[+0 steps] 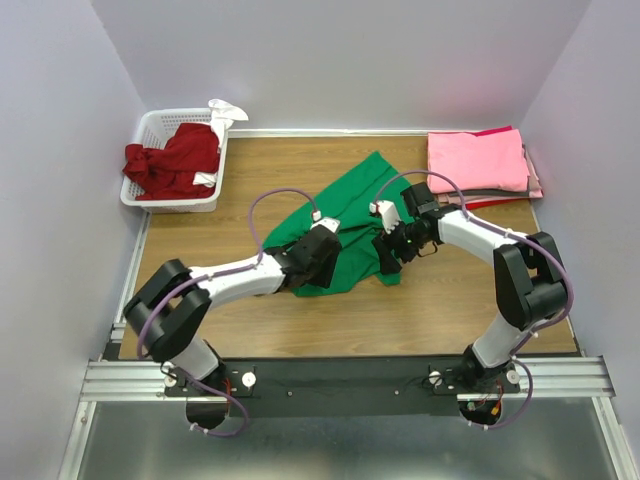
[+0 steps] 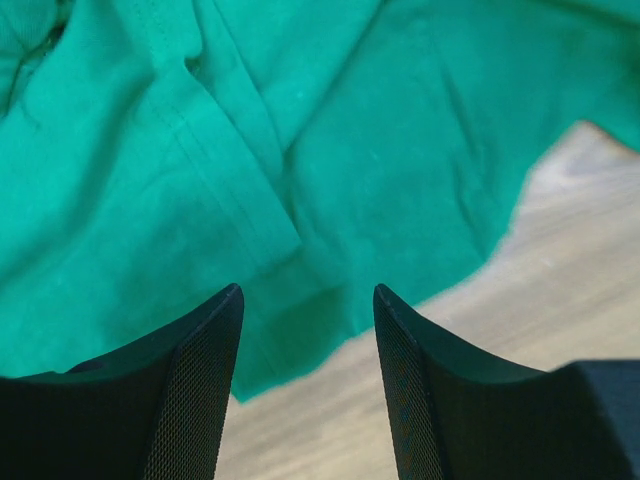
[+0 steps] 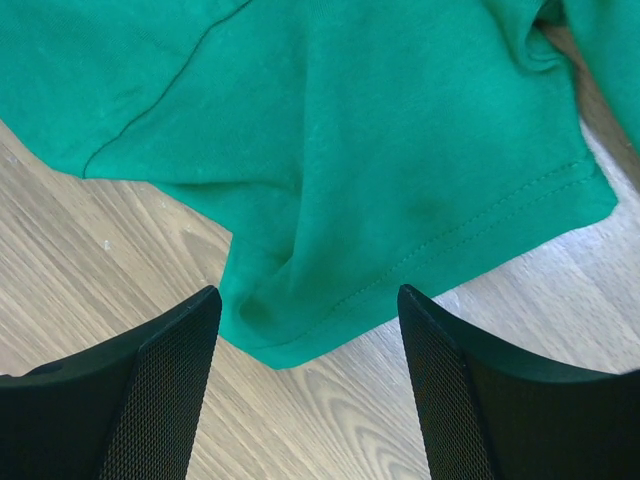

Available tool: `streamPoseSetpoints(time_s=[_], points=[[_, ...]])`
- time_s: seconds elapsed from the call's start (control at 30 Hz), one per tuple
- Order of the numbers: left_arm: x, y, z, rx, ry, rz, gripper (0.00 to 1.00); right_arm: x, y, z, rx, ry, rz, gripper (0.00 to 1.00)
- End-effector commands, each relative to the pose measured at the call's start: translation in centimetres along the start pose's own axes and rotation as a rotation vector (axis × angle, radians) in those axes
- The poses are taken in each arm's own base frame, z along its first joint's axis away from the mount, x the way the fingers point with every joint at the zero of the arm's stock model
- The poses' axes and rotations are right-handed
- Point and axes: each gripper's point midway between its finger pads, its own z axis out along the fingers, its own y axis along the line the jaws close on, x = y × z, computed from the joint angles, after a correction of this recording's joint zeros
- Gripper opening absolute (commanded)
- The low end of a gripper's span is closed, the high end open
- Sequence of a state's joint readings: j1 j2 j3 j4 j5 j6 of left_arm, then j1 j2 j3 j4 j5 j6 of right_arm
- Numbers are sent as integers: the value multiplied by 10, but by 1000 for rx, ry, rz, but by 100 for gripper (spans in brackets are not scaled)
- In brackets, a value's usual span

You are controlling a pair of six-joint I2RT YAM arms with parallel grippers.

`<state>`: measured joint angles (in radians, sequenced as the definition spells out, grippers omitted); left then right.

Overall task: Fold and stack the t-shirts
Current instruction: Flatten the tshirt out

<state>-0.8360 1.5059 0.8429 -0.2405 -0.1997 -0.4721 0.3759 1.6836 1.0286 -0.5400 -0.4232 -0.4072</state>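
Left gripper (image 2: 305, 300): fingers spread, and there's nothing between them! The hem of the green t-shirt (image 2: 350, 150) lies just under the tips, with bare table (image 2: 560, 300) showing toward 3 o'clock.
Right gripper (image 3: 308, 300): spread as well, and not holding anything. A stitched sleeve or hem corner sits right below the gap, and the cloth runs up toward 12 o'clock in the wrist view.
Contact: neither pair of fingers has closed on the fabric. Whether the tips brush it I can't tell.
Green t-shirt: from above it's rumpled in the middle of the table, unfolded, with both arms over its near edge.
Long axis: it runs from about 1 o'clock down to 7 o'clock in the overhead view. The left gripper is at the 7 o'clock end and the right gripper at the 4 o'clock edge.
Nearer arm: it's a dead heat, since each one hovers over its own stretch of hem.
Coming move: I'd say both go down and pinch the near edge, then draw the shirt out flat. The loose folds could bunch up instead of spreading.
Further out: a folded pink stack (image 1: 475, 160) waits at 1 o'clock. A dark red t-shirt (image 1: 178, 160) sits heaped in the white basket (image 1: 170, 200) at 10 o'clock, well apart from the action.
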Motion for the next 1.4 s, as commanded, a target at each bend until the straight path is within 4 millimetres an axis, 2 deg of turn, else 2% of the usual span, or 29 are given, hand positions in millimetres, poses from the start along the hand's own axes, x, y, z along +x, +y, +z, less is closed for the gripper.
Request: streamPoseSetpoints(time_s=[0.0,0.17,0.3,0.33,0.4,0.47,0.5,0.53,0.57,0.6,0.67,0.7,0.8,0.87,0.9,0.93,1.07,1.1,1.17,1.23,1.27,1.3,1.33,1.37], points=[[-4,16,13,-168,2,75,62,5,-3,4,6,5,34,78],[-6,28,19,-319,7,117,60,5,-2,3,-7,-4,45,77],[-7,28,23,-361,6,135,53,6,-1,4,-13,-4,48,77],[-7,26,24,-361,3,139,46,7,-1,4,-13,-3,49,76],[-3,28,28,-370,17,147,42,7,-2,4,-13,-2,52,75],[0,30,29,-382,24,154,32,7,-2,4,-13,-2,52,74],[1,31,29,-389,26,151,31,7,-2,4,-13,-2,52,74],[1,32,29,-396,26,156,26,7,-1,4,-18,-2,53,73],[1,33,29,-400,26,157,26,7,0,4,-18,-6,51,73],[1,34,29,-404,23,156,18,7,0,4,-21,-4,51,73],[-2,33,29,-404,11,155,12,8,0,4,-22,-4,51,70],[-2,34,29,-406,10,155,6,8,1,4,-23,-2,52,69],[-9,32,24,-401,-12,148,0,8,3,4,-33,-6,52,60],[-17,32,18,-399,-41,137,0,6,5,3,-45,-13,50,43],[-27,31,8,-389,-73,120,0,7,6,3,-49,-14,49,36],[-33,30,3,-384,-94,107,0,7,7,2,-54,-15,48,23],[-79,33,-37,-335,-226,24,0,2,5,-5,-34,-20,25,1],[-95,34,-56,-313,-278,5,0,-2,2,-9,-17,-27,9,0],[-122,34,-77,-262,-350,-34,0,-23,-5,-28,42,-72,-21,0],[-159,47,-115,-230,-466,-82,0,-41,-9,-47,82,-112,-69,0],[-179,60,-135,-207,-530,-121,0,-68,-13,-72,127,-169,-108,1],[-191,65,-148,-196,-569,-135,0,-79,-14,-84,147,-193,-136,0],[-215,67,-170,-168,-637,-132,0,-108,-16,-111,187,-254,-176,0],[-229,74,-186,-168,-681,-144,0,-121,-14,-127,207,-288,-211,0]])
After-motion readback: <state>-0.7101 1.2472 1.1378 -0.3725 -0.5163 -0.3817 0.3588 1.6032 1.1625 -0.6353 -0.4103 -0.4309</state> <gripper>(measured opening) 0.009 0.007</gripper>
